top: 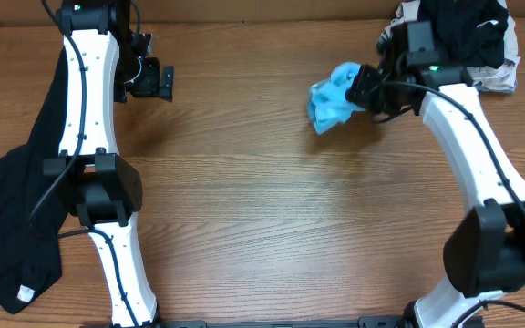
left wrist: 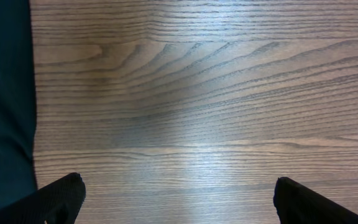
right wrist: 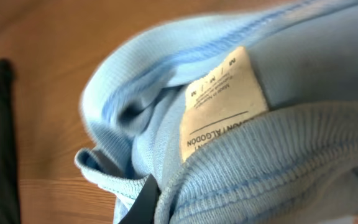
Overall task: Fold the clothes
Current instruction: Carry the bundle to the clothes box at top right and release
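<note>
**Right arm has the shirt; left arm is well off at its 9 o'clock**

Read the clock on the overhead view, with 12 at the far edge of the table [top: 244,210].

Your right gripper [top: 363,91] is clamped on the light-blue T-shirt [top: 334,102]. The shirt is a crumpled bundle at about 1 o'clock from the table's middle. It bulges out of the gripper toward 9 o'clock. In the right wrist view cloth fills the frame, with the care label [right wrist: 222,102] and collar ribbing [right wrist: 272,168] up close. You probably have it near the neckline.

Your left gripper [top: 162,82] is released. In its own wrist view the fingers [left wrist: 58,199] stand wide apart with only bare wood between them. It sits at about 11 o'clock from the middle.

The coming move turns on this: from the left gripper the shirt lies straight out at 3 o'clock, well apart, with open table between. The right arm is the one at the shirt. The bundle shows no usable long axis yet, only a slight stretch from 1 toward 7 o'clock. You will likely need to bring it toward the middle and spread it before any fold line makes sense.

The black and beige garments [top: 472,36] are piled at 1 o'clock, just behind the right gripper. The long black garment [top: 25,210] lies along the 9 o'clock edge, under the left arm. Keep both out of the spreading area.
</note>
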`<state>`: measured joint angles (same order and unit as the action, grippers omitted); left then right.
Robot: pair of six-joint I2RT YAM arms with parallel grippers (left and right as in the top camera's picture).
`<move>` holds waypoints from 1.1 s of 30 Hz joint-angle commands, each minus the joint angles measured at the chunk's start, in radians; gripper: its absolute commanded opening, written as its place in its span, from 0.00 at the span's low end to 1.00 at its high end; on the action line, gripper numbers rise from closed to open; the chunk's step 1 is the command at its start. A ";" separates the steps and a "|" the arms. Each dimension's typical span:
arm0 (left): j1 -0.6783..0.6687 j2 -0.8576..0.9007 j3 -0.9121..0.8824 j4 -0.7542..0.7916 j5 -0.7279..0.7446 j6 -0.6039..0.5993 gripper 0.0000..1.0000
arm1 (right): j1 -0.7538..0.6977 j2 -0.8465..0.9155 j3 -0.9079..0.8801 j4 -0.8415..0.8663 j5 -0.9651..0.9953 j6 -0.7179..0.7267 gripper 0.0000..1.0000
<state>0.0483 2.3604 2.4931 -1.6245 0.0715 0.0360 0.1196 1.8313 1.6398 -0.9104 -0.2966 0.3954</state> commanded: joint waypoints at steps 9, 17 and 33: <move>0.002 0.007 -0.006 -0.010 0.007 0.021 1.00 | 0.002 -0.042 0.248 0.007 0.080 -0.117 0.04; 0.002 0.007 -0.006 -0.009 0.007 0.021 1.00 | -0.064 -0.042 0.395 0.118 0.233 -0.188 0.04; 0.002 0.007 -0.006 0.010 0.008 0.009 1.00 | -0.381 0.074 0.395 0.491 -0.003 -0.270 0.04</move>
<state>0.0483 2.3604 2.4931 -1.6157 0.0715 0.0360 -0.2325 1.8565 2.0037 -0.4625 -0.2054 0.1524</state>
